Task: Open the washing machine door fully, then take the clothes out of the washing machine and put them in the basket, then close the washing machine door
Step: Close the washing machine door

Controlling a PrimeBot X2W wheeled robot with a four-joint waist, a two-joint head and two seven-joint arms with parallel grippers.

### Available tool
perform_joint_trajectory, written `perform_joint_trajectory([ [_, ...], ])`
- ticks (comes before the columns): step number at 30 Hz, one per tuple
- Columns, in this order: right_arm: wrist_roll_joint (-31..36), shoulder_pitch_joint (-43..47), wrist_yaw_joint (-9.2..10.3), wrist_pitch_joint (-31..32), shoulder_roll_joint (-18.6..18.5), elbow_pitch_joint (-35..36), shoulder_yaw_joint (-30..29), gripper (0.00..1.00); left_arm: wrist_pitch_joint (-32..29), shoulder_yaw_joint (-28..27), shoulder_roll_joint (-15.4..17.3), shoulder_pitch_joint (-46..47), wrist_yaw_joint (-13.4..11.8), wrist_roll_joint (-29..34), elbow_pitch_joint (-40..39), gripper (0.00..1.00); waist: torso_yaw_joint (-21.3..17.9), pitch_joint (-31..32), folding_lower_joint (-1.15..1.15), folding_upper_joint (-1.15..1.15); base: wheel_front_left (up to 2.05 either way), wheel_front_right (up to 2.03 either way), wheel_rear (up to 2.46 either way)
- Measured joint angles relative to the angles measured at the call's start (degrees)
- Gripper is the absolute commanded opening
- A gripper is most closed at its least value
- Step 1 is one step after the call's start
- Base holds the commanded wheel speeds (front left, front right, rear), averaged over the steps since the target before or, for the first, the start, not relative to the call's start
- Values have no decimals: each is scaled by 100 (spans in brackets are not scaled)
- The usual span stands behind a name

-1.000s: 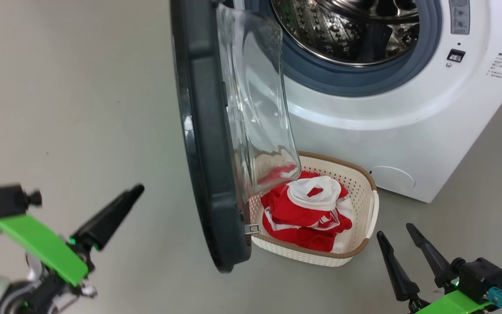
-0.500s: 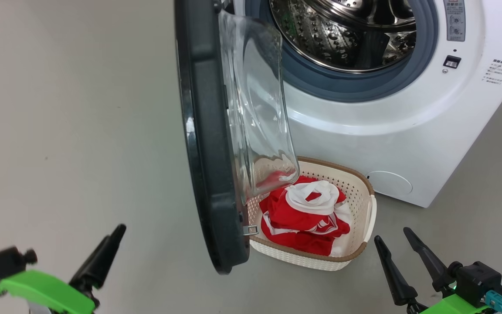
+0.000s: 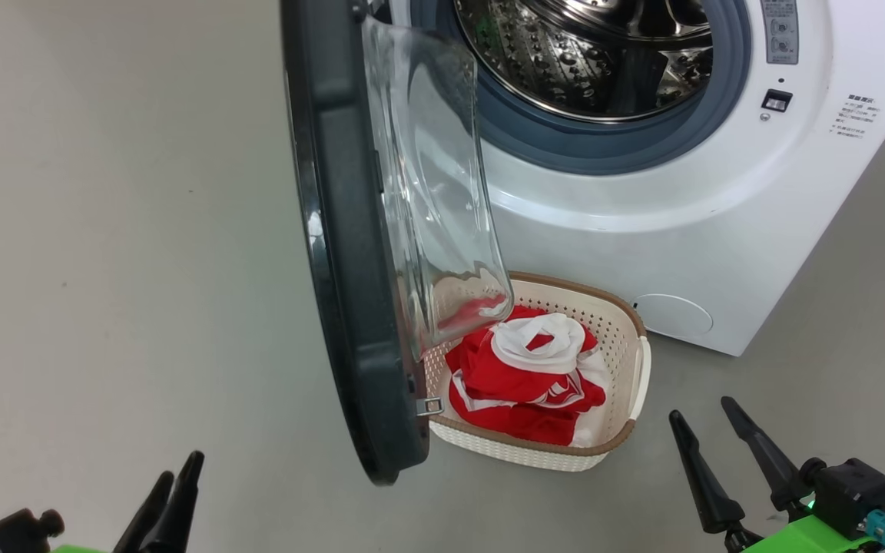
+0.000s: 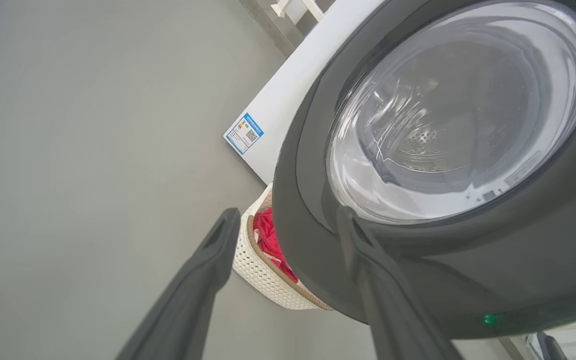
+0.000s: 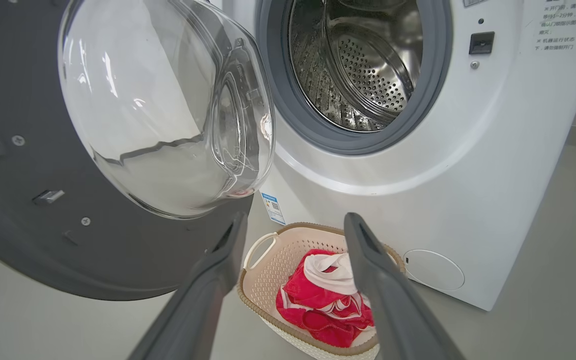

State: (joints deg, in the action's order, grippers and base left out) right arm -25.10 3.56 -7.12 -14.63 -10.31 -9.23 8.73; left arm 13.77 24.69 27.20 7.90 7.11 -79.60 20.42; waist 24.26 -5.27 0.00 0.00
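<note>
Left gripper (image 3: 179, 472) low left: fingers spread, holding nothing, near the washing machine door (image 3: 343, 269) but apart from it. Right gripper (image 3: 700, 411): spread, holding nothing, just right of basket (image 3: 640, 369). Clothes (image 3: 523, 376) lie in the basket, under the open door's glass bowl. Washing machine (image 3: 642, 230) directly behind.
</note>
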Motion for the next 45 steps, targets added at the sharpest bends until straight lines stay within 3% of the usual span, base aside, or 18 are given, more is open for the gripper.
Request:
perform_joint_trajectory([
  [4, 0, 0, 0, 0, -1, 27, -75, 100, 53, -141, -120, -9, 0, 657, 233, 100, -49, -18, 0, 0, 0, 0, 0],
  [12, 0, 0, 0, 0, -11, 93, -210, 100, 53, -1590, -926, -369, 5, 2581, 158, 100, -136, -2, 0, 0, 0, 0, 0],
  [20, 0, -1, 0, 0, -16, 135, -309, 100, 54, -2876, -1780, -584, 5, 4718, -419, 100, -168, -9, 0, 0, 0, 0, 0],
  [25, 0, -1, 0, 0, -19, 159, -356, 100, 54, -3133, -2121, -715, 7, 5788, -893, 100, -183, -19, 0, 0, 0, 0, 0],
  [31, 0, -1, 0, 0, -20, 168, -392, 100, 54, -3361, -2342, -826, 7, 6241, -1117, 100, -184, -7, 0, 0, 0, 0, 0],
  [45, 1, 1, 0, 0, -15, 154, -394, 100, 54, -3418, -2453, -931, 7, 6501, -909, 100, -166, 6, 0, 0, 0, 0, 0],
])
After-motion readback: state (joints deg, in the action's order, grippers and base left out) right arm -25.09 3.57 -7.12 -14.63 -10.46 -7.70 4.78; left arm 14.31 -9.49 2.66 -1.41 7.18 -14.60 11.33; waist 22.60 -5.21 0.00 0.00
